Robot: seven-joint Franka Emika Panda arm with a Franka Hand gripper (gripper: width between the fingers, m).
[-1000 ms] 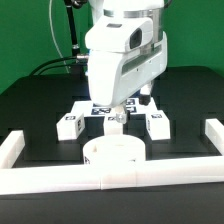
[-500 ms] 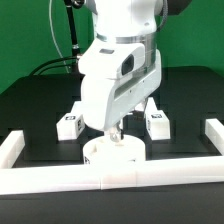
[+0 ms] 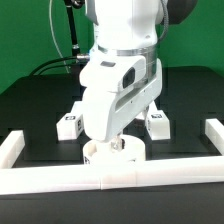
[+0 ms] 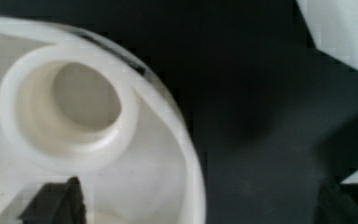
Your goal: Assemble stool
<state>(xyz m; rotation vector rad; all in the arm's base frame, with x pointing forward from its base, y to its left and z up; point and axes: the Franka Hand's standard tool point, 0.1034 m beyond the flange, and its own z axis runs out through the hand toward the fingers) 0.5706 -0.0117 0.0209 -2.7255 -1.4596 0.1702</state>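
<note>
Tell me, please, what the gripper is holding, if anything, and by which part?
It is holding nothing: the gripper is down at the white round plastic stool seat, yet no grip on it shows.

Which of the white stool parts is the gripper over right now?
The round seat: the gripper hangs over it. The leg on the exterior view's left and the leg on its right sit farther back, to either side.

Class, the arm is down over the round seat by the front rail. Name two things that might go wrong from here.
1. The hand is low over the seat; a grip near its rim might tip or push it.
2. The seat lies close to the border rail, so the hand could catch there.
</note>
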